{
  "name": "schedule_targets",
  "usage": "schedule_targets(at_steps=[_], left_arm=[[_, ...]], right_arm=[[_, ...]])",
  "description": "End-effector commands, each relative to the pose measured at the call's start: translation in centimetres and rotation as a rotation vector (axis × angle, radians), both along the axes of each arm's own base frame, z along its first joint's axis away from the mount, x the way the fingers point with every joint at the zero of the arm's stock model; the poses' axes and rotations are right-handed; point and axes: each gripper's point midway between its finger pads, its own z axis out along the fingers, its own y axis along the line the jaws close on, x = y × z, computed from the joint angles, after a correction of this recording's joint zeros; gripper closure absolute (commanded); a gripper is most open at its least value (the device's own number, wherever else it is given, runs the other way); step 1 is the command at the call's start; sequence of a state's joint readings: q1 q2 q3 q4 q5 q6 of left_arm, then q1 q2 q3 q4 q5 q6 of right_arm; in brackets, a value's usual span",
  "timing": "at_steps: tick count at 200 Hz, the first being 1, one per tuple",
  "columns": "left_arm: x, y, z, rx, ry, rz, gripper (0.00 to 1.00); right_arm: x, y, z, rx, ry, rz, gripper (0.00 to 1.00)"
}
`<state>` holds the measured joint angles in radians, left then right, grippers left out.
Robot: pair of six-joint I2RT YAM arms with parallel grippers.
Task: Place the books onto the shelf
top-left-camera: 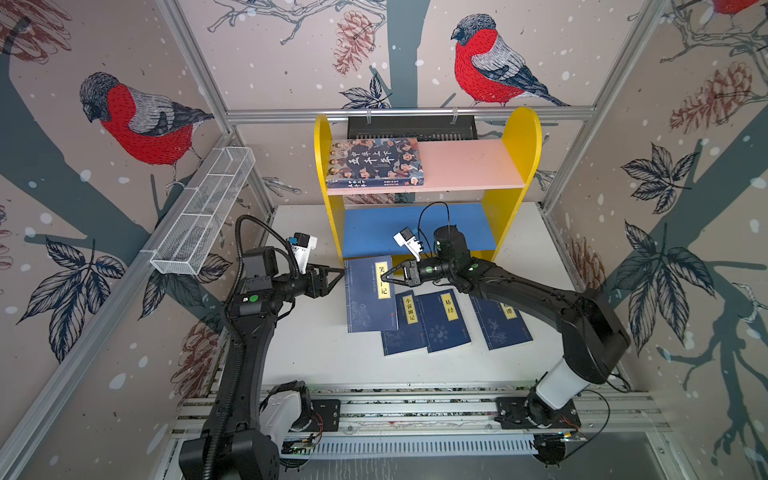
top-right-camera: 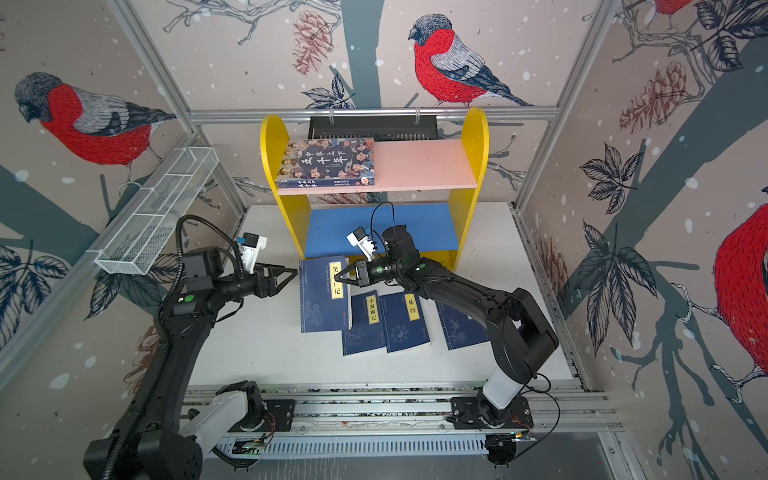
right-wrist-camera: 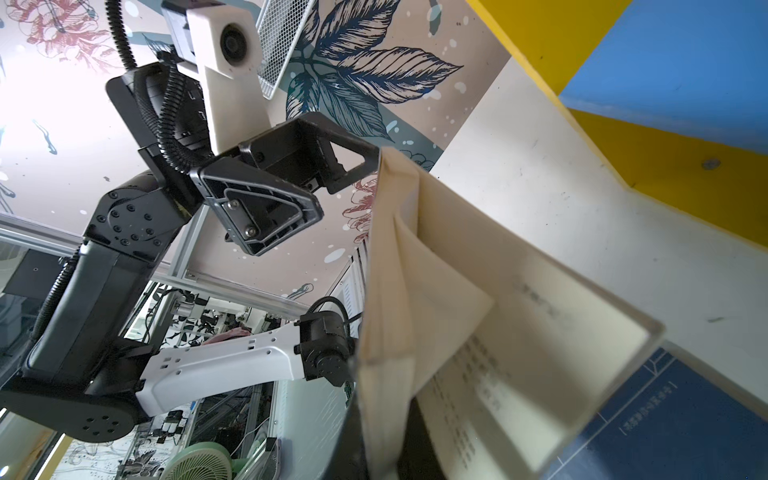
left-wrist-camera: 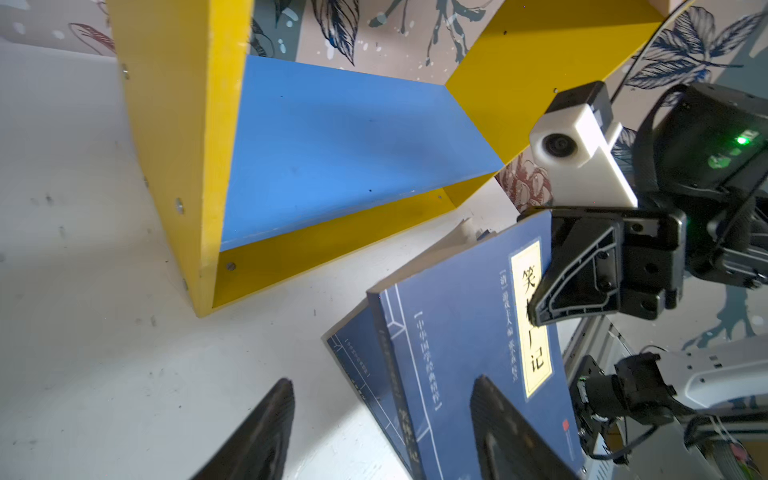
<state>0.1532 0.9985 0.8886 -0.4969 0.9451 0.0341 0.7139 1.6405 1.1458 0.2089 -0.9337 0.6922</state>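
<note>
Top views both show my right pincer (top-left-camera: 384, 276) clamped on the label edge of the leftmost navy book (top-left-camera: 368, 299), just in front of the shelf (top-left-camera: 515, 166); its pages fan apart in the right wrist view. My left pincer (top-left-camera: 336, 279) stands open just beside that book's left edge. Three other navy books (top-left-camera: 442, 320) lie on the table (top-left-camera: 307, 357); the thick illustrated book (top-left-camera: 374, 162) lies flat on the pink upper board (top-left-camera: 465, 164).
</note>
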Motion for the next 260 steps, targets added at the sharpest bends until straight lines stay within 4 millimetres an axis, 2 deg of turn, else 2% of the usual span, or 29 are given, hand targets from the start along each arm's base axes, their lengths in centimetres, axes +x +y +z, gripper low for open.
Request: schedule_targets(at_steps=[1,39,59,82,107,138,158,166,182,195,214,230,239,260], left_arm=[[-1.1,-1.3,0.8,-0.074,-0.016,-0.11,0.32],[-1.1,-2.2,0.5,-0.178,0.056,-0.176,0.32],[-1.9,-3.1,1.0,-0.273,0.086,-0.263,0.35],[-2.3,-3.8,2.0,-0.349,0.094,-0.337,0.43],[-2.4,-4.5,2.0,-0.369,0.113,-0.362,0.52],[-3.0,-5.8,1.8,-0.358,0.125,-0.401,0.67],[-2.9,-6.3,1.6,-0.357,0.137,-0.409,0.92],[-2.8,-6.4,1.6,-0.362,0.142,-0.406,1.0],[-2.1,-6.3,1.7,-0.369,0.15,-0.377,1.0],[-1.4,-6.2,1.7,-0.361,0.144,-0.343,1.0],[-0.4,-5.9,2.3,-0.365,0.124,-0.289,1.0],[0.5,-5.5,3.2,-0.382,0.107,-0.218,1.0],[0.9,-5.3,3.8,-0.411,0.095,-0.183,1.0],[1.7,-4.8,5.2,-0.495,0.094,-0.102,1.0]], right_arm=[[-0.9,-0.2,1.7,0.047,-0.053,0.066,1.0],[-1.0,-0.3,2.8,0.083,-0.08,0.085,0.99],[-1.1,-0.1,2.8,0.093,-0.078,0.103,0.99],[-0.9,0.2,2.4,0.091,-0.069,0.115,1.0],[-0.8,0.3,2.2,0.091,-0.069,0.122,0.99],[-0.8,0.4,1.9,0.089,-0.067,0.133,1.0],[-0.8,0.5,1.6,0.084,-0.063,0.135,0.98],[-0.6,0.4,1.4,0.078,-0.06,0.127,0.94],[0.6,0.0,0.9,0.059,-0.053,0.07,0.58],[2.3,-1.1,0.8,0.056,-0.045,-0.017,0.43],[4.5,-3.9,1.5,0.113,-0.02,-0.151,0.34],[5.3,-6.5,1.7,0.156,-0.002,-0.254,0.26],[5.0,-7.5,1.9,0.168,-0.006,-0.282,0.23],[3.5,-8.0,2.0,0.172,-0.012,-0.294,0.19]])
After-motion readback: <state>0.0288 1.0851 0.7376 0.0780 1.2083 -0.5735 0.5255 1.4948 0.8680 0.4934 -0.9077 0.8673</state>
